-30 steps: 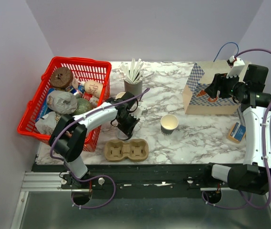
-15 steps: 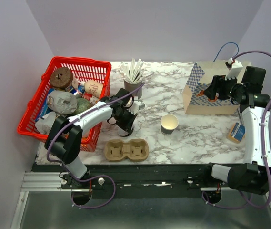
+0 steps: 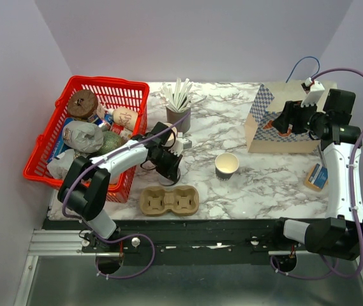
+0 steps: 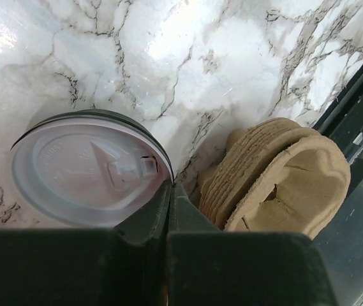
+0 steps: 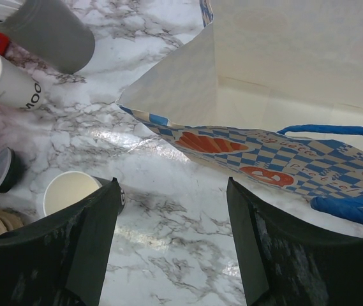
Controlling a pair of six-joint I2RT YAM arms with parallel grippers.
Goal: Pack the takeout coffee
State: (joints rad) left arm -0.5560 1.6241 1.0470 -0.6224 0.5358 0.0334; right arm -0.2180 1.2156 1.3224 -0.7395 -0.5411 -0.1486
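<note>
L gripper (image 4: 170, 191): jaws pressed together, nothing between, tips at lid rim of coffee (image 4: 85, 169), prob nudging not gripping | coffee: on table (image 4: 200, 51), just beside cup carrier (image 4: 277, 178) | R gripper (image 5: 173, 191): jaws spread wide near bag (image 5: 283, 76) mouth, prob to steady it.

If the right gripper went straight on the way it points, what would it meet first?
Probably the paper bag: its checked side lies just ahead of the open right gripper. Depth is unclear, so it might land on the table beside the bag instead.
</note>
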